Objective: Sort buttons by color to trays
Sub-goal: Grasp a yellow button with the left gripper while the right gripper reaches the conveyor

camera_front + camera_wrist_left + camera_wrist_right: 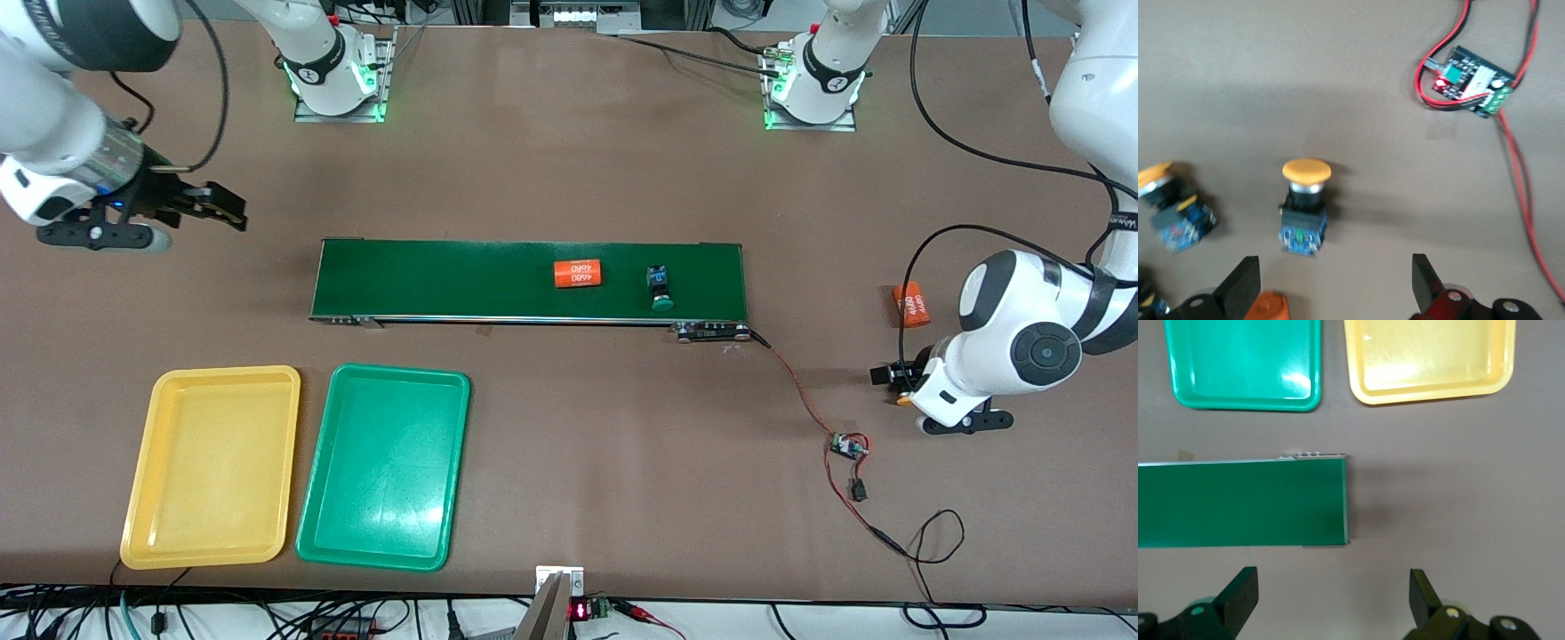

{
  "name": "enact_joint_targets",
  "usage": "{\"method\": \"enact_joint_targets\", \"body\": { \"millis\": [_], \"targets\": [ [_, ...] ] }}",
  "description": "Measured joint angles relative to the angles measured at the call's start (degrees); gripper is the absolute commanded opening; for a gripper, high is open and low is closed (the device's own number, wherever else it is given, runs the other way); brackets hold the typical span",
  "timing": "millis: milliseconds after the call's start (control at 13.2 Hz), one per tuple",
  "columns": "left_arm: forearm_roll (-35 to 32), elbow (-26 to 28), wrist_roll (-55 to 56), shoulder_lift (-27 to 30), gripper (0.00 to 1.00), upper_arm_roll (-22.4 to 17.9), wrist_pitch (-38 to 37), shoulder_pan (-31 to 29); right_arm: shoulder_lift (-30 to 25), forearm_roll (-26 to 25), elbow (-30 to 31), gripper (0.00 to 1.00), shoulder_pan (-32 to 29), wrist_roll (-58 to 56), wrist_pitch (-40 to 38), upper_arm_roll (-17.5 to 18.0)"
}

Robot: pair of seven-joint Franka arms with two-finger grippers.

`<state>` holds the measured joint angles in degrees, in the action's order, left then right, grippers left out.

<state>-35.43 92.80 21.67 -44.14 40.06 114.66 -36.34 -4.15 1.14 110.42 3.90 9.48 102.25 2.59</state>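
Now green button lies lengthwise across belt, cap camera-ward.

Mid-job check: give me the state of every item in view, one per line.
Yellow tray: empty.
Green tray: empty.
Green button: lying on the belt.
Orange cylinder: lying on the belt.
Orange-capped button: on the table under the left hand.
Left hand: open.
Right hand: open, holding nothing.
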Motion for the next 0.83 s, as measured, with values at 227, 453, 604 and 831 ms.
{"method": "enact_joint_targets", "body": {
  "millis": [227, 453, 604, 831],
  "targets": [
    [-1.4, 3.0, -2.1, -2.3, 1.00, -1.3, 5.3, -2.1, 1.9, 0.1, 0.8, 1.00, 6.7, 8.9, 4.7, 0.4],
    [-5.1, 3.7, -2.1, -2.7, 0.59, -2.5, 6.6, -2.1, 5.4, 0.1, 0.9, 1.00, 12.1, 16.1, 9.6, 0.5],
    [-5.1, 3.9, -2.1, -2.8, 0.31, -2.6, 6.6, -2.1, 7.5, 0.1, 0.9, 1.00, 15.1, 19.6, 11.8, 0.5],
    [-5.1, 3.9, -2.1, -3.2, 0.17, -2.6, 6.6, -2.2, 9.4, 0.1, 0.9, 1.00, 19.1, 20.6, 12.5, 0.7]
  ]
}}
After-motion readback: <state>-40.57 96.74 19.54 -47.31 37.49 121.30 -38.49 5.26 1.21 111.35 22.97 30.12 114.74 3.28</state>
